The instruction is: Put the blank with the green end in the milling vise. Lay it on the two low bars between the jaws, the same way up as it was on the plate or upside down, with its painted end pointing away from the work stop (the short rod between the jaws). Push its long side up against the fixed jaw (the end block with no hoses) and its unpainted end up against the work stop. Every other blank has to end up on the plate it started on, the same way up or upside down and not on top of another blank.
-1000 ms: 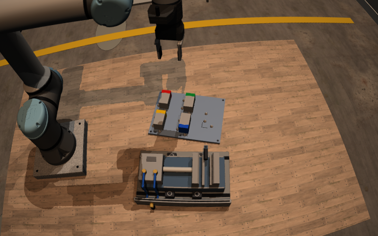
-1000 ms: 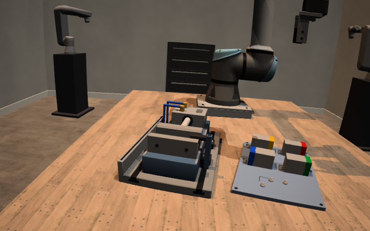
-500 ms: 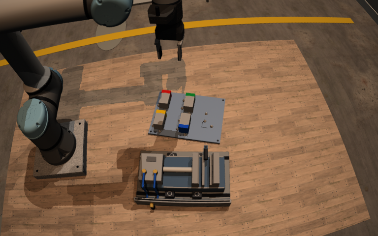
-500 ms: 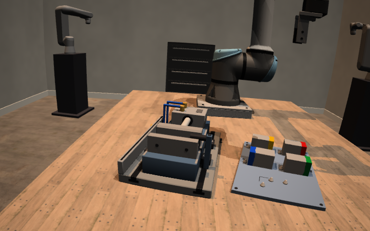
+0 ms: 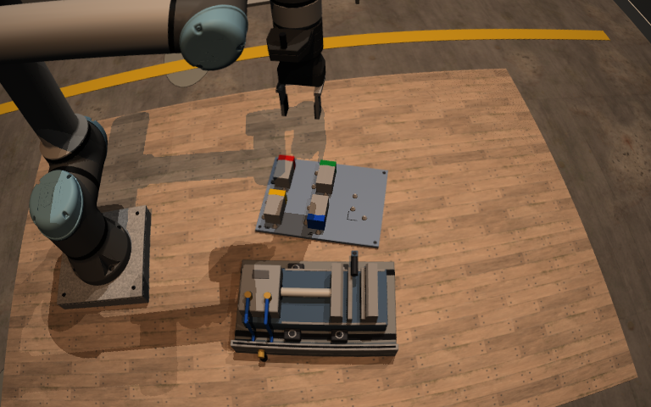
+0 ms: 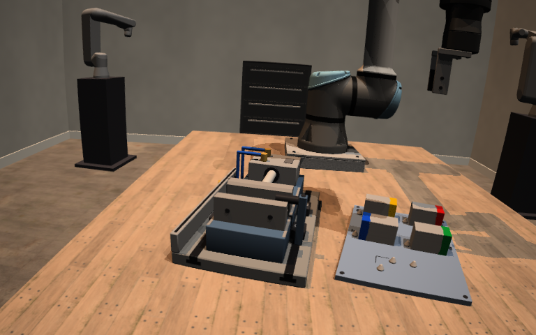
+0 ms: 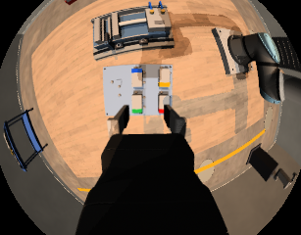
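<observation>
The blank with the green end (image 5: 325, 177) (image 6: 428, 237) (image 7: 136, 102) lies on the grey plate (image 5: 368, 181) (image 6: 403, 282) (image 7: 111, 105), green end away from the vise. The blanks with red (image 5: 284, 171) (image 6: 424, 213), yellow (image 5: 275, 208) (image 6: 379, 204) and blue ends (image 5: 318, 209) (image 6: 381, 229) lie on the same plate. My gripper (image 5: 300, 113) (image 6: 437, 92) (image 7: 146, 112) is open and empty, high above the table beyond the plate's red and green side. The vise shows its fixed jaw (image 5: 370, 292) (image 6: 249, 211) and movable jaw (image 5: 336, 292) apart. The work stop (image 5: 353, 263) (image 6: 286, 199) is between them; the low bars are mostly hidden.
The vise's hose block (image 5: 259, 282) with blue hoses (image 5: 267, 317) (image 6: 239, 163) faces the robot's base (image 5: 102, 252). A long rail (image 5: 314, 348) runs along the vise's side away from the plate. Small cone pins (image 5: 354, 195) (image 6: 392, 259) stand on the plate's blank-free part.
</observation>
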`<state>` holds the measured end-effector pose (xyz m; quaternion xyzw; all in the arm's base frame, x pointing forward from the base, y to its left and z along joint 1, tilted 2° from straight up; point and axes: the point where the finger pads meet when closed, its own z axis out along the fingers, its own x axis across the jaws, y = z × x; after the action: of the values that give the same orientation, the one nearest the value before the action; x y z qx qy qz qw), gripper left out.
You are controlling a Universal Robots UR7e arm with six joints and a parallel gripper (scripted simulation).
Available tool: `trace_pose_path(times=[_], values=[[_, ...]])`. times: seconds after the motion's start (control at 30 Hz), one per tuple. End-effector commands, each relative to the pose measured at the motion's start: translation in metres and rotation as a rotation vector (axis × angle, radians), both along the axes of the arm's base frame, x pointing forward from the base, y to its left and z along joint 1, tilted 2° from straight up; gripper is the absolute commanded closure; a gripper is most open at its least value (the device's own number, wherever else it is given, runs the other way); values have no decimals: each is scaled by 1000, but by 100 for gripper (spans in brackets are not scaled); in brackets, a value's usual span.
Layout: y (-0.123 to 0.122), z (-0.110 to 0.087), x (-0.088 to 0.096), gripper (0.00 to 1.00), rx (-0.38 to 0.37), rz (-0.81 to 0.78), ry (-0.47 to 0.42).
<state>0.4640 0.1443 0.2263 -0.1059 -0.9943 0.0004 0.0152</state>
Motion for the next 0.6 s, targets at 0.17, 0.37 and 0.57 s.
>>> trace_pose_path(times=[0.17, 0.37, 0.57], values=[[9, -48, 12, 0, 0, 0, -2], [9, -48, 12, 0, 0, 0, -2], [9, -48, 12, 0, 0, 0, -2]])
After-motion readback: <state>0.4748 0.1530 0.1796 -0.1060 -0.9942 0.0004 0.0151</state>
